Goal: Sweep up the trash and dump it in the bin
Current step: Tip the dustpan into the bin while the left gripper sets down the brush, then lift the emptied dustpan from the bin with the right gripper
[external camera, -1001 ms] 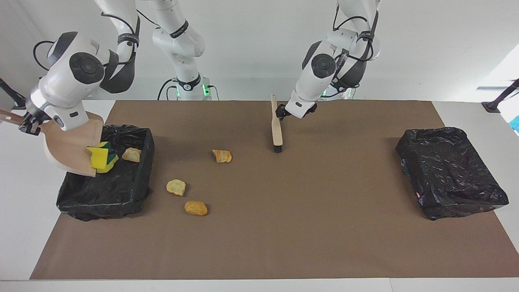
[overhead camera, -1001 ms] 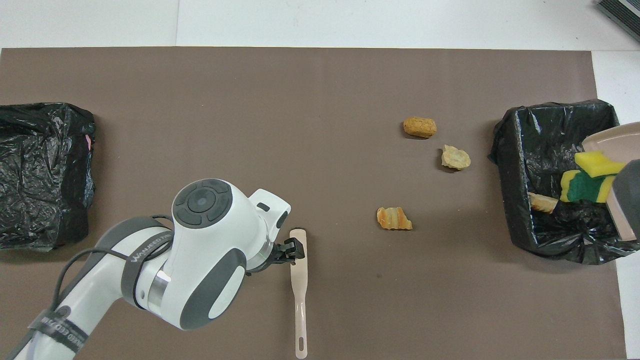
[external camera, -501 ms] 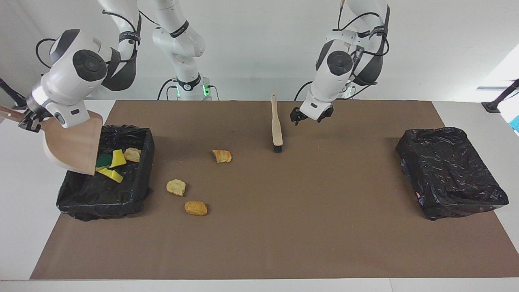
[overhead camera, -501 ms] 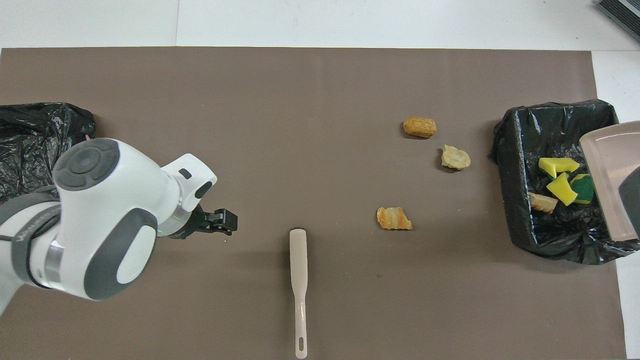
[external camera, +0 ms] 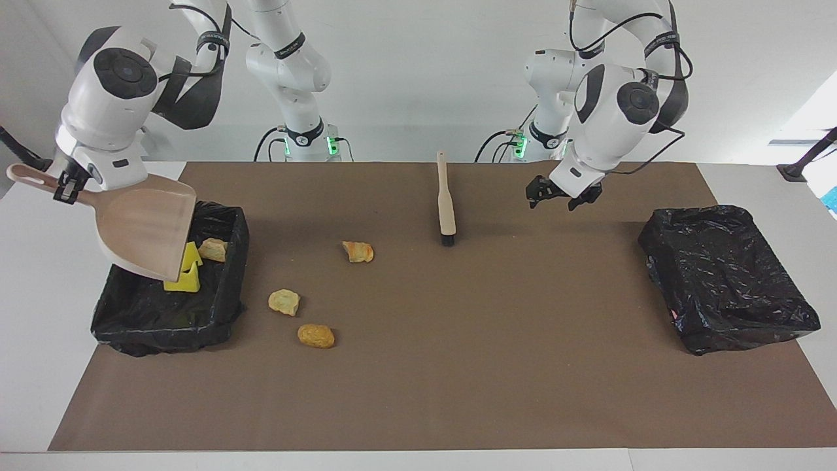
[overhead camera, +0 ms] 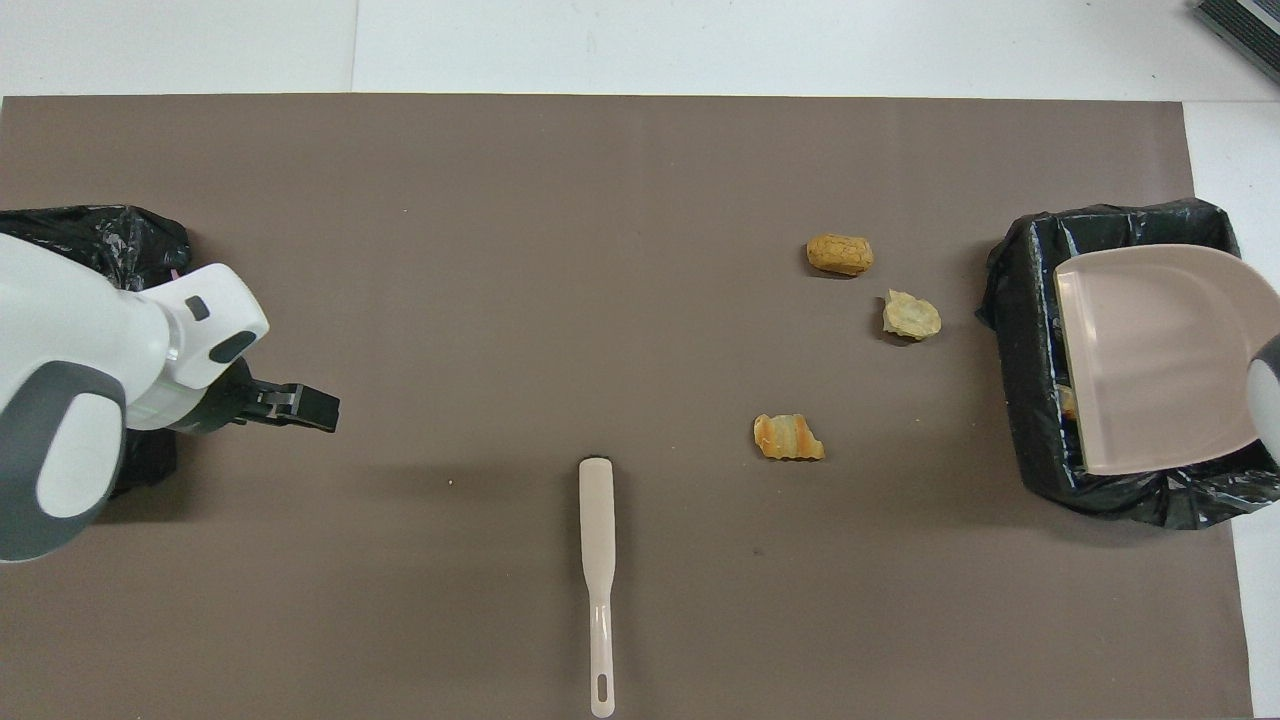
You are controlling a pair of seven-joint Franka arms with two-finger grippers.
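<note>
My right gripper (external camera: 65, 186) is shut on the handle of the beige dustpan (external camera: 147, 226), which hangs tilted over the black-lined bin (external camera: 163, 327) at the right arm's end of the table. In that bin lie a yellow sponge piece (external camera: 183, 280) and a tan chunk (external camera: 213, 249); the dustpan (overhead camera: 1150, 360) hides most of them from overhead. Three tan-orange trash chunks (external camera: 358, 252) (external camera: 284, 301) (external camera: 316, 335) lie on the brown mat beside the bin (overhead camera: 1020, 330). My left gripper (external camera: 561, 196) hangs open and empty over the mat.
A beige brush (external camera: 446, 203) lies on the mat near the robots, bristles pointing away from them. A second black-lined bin (external camera: 726, 275) stands at the left arm's end. The brown mat (external camera: 458, 366) covers most of the table.
The sponge pieces slid off the dustpan into the bin, and the dustpan has swung back over it. My left gripper has moved away from the brush toward the left arm's end.
</note>
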